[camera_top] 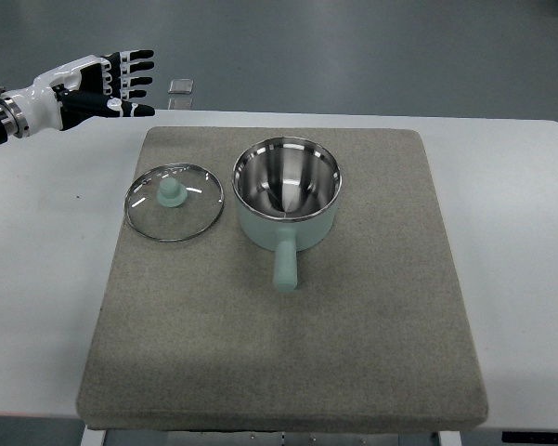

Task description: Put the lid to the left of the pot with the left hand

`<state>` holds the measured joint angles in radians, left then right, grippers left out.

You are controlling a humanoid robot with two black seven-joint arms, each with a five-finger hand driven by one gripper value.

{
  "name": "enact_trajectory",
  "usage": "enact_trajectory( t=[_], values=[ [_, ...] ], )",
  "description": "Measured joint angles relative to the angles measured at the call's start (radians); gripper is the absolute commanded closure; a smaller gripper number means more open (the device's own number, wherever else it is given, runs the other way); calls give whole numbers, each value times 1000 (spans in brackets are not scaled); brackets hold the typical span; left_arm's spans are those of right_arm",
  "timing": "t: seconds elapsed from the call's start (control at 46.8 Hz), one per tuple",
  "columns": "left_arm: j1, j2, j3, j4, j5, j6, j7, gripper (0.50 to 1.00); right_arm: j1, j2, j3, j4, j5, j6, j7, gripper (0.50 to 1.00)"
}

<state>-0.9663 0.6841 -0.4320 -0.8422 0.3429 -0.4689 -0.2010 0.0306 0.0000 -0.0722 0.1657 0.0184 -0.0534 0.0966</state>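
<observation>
Left hand (pixel 107 82) is seen at the upper left, raised over the far-left edge of the worktop (pixel 511 232), fingers spread and straight, nothing held. It is kept well apart from the lid (pixel 174 202).

Lid is laid flat on the grey mat (pixel 288 344), knob up, glass with a metal rim, just left of the pot (pixel 286 197) and close beside it; whether the rims touch cannot be told.

Pot is set upright on the mat, uncovered, steel inside, pale green outside, handle pointed toward the near edge.

A small grey object (pixel 181 86) is noted on the floor beyond the worktop.
</observation>
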Motion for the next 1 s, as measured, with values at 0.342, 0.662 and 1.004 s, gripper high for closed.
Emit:
enact_trajectory(
  t=[0.342,0.662,1.004],
  values=[
    [17,-83,-1,97,-365,-67,14,501,0,0,-1,0,0,0,0,579],
    [43,-209,-3,267,-691,-142,167,501,0,0,0,0,0,0,0,579],
    [43,-253,-143,331,-800,-142,361,501,0,0,0,0,0,0,0,579]
  ],
)
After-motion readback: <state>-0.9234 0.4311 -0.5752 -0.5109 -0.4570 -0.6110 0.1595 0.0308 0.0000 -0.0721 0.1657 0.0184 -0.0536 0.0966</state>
